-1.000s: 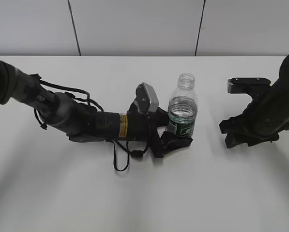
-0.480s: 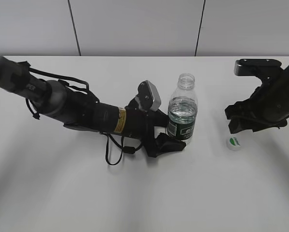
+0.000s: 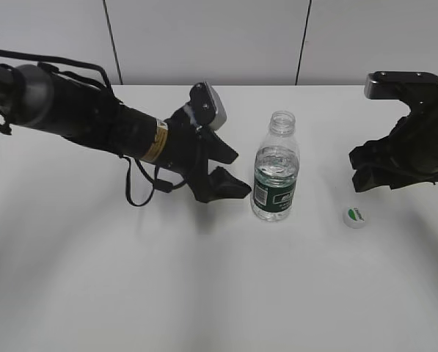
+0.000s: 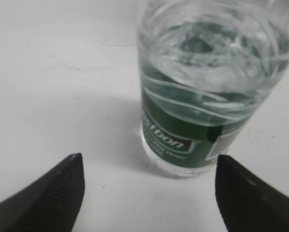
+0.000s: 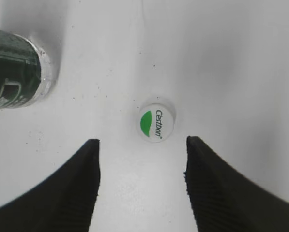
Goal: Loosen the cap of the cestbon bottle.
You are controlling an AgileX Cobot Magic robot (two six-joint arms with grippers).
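The cestbon bottle [image 3: 276,176] stands upright on the white table [image 3: 219,293] with its neck open and no cap on it. It also shows in the left wrist view [image 4: 202,87] and at the edge of the right wrist view [image 5: 16,67]. The white cap [image 3: 356,216] with a green patch lies on the table to the right of the bottle, green side up [image 5: 155,123]. My left gripper [image 3: 230,172] is open, just left of the bottle and apart from it [image 4: 149,166]. My right gripper [image 3: 376,176] is open and empty above the cap [image 5: 142,147].
A grey panelled wall [image 3: 204,40] stands behind the table's far edge. The left arm's body and cables [image 3: 94,121] stretch across the table's left half.
My left gripper has let go of the bottle and drawn back up and to the left. My right gripper has risen off the table, leaving the cap lying there.
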